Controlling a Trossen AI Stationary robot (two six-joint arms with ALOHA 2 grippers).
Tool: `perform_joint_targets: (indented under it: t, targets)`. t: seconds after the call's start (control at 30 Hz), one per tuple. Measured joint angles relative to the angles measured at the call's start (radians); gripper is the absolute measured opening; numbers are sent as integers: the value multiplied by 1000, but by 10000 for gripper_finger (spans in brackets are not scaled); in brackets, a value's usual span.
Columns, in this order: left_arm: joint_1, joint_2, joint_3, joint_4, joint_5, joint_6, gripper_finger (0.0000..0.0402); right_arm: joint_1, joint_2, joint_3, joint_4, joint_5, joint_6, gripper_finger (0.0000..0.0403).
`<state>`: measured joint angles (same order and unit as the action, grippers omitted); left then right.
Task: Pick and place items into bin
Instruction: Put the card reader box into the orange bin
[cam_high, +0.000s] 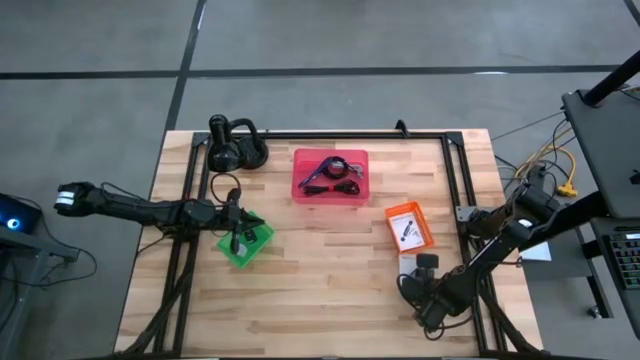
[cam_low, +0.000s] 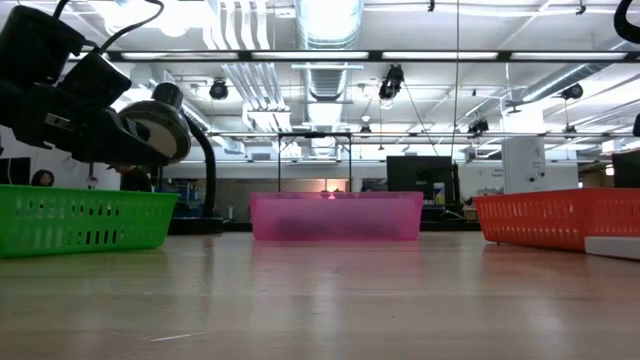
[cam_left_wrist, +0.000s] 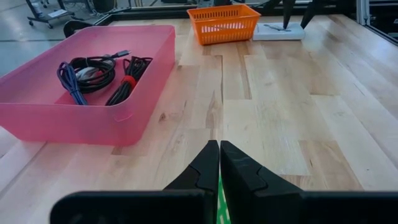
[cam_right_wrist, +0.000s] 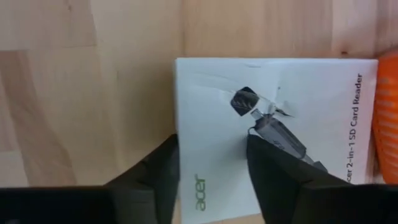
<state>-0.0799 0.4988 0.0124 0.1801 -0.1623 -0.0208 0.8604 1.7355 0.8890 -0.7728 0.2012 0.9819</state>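
Poised with fingers parted over the flat white packet lying on the counter beside the orange bin, the right hand risks skidding off its thin edges, while the left hand hangs pinched together above the green bin.

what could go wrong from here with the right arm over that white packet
The right gripper hangs open over the flat white packet, which lies flush on the table, so the fingers may slide off its edge. The packet sits right beside the orange bin; a push could shove it into the bin wall.
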Motion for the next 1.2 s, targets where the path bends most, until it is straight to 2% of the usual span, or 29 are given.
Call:
perform_joint_targets:
  t: [0.37, 0.47, 0.73, 1.2]
  targets:
    - [0, 0, 0, 0, 0, 0, 0, -2, -4, 0, 47, -50, 1, 48]
    - [0, 0, 0, 0, 0, 0, 0, -2, -3, 0, 52, -64, 5, 30]
    - [0, 0, 0, -1, 0, 0, 0, -2, -3, 15, 42, -74, -13, 10]
    - [0, 1, 0, -1, 0, -1, 0, -1, 9, 100, 0, -90, -81, 8]
